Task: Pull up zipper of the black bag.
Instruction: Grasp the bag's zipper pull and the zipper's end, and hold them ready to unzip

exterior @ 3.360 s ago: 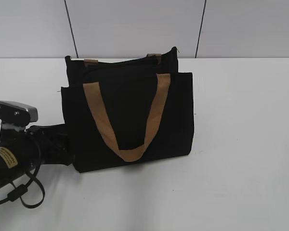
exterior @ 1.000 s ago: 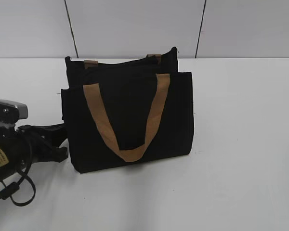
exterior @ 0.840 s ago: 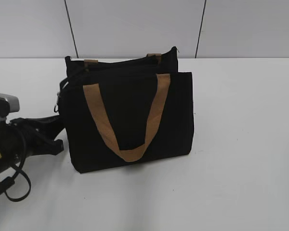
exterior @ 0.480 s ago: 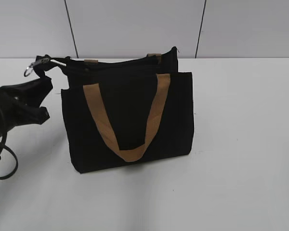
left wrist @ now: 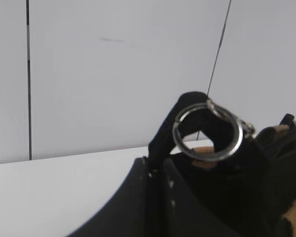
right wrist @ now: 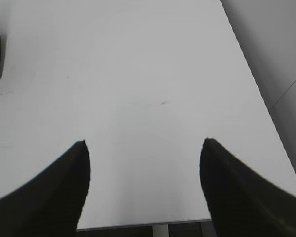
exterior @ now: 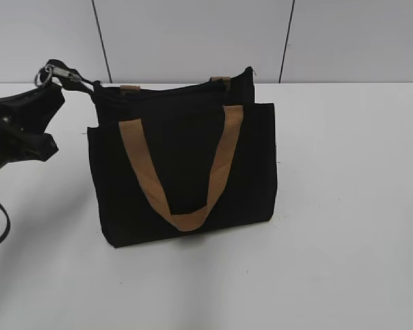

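The zipper (exterior: 55,73), a black strip ending in a silver ring, sits at the upper left of the exterior frame, stretched out from the top left corner of the black bag (exterior: 186,165); its long axis runs up and to the left, away from the bag. The bag stands upright at the centre of the white desk (exterior: 344,206), with a tan strap (exterior: 182,172) looping down its front face. The left wrist view shows the ring (left wrist: 207,131) close up at centre right, with black webbing passing through it, a detail too small to read in the exterior view. The left hand (exterior: 45,103) is pressed together, pinching the strip just below the ring. The right hand (right wrist: 144,185), seen only in its wrist view, is spread wide over bare desk, holding nothing.
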Robot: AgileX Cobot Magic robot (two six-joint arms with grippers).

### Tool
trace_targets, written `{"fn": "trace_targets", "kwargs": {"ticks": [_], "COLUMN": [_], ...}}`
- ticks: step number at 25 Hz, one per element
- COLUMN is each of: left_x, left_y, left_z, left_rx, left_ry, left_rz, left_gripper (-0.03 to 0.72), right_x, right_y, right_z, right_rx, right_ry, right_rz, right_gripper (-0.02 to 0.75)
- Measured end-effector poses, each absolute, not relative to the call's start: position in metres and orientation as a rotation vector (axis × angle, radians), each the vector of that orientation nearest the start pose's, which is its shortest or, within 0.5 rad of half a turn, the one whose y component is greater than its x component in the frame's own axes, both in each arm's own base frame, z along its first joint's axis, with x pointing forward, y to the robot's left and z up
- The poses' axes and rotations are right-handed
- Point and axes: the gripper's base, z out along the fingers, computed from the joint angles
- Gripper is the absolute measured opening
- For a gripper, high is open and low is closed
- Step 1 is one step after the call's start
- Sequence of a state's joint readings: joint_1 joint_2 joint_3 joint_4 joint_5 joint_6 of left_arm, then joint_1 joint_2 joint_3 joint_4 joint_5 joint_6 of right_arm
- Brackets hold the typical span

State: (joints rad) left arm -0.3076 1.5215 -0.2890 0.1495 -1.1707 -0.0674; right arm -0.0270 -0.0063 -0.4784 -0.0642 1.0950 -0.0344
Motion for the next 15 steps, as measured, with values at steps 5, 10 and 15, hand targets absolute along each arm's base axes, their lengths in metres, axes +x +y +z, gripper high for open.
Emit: {"fn": "trace_targets", "kwargs": {"ticks": [5,10,15], "left_x": [0.2222,0.2212,0.2250], "left_y": [-0.0848,-0.0861,-0.0879], "left_z": [0.1915,0.1925,0.1948], "left_rx": [0.353,0.373,0.388], "left_ry": [1.514,1.507,1.511], "left_rz": [-0.360,-0.366,-0.362], "left_gripper": [0.008,0.008,0.008], "right_x": [-0.0051,-0.0051,-0.0051], "right_y": [-0.0051,-0.0051,-0.0051], "right_z": [0.2687,0.2687,0.2687], "right_rx": [-0.004,-0.004,-0.004], "right_ry": [2.094,2.094,2.094], "right_rz": [-0.115,-0.115,-0.115], "right_gripper": [0.538,0.538,0.538]}}
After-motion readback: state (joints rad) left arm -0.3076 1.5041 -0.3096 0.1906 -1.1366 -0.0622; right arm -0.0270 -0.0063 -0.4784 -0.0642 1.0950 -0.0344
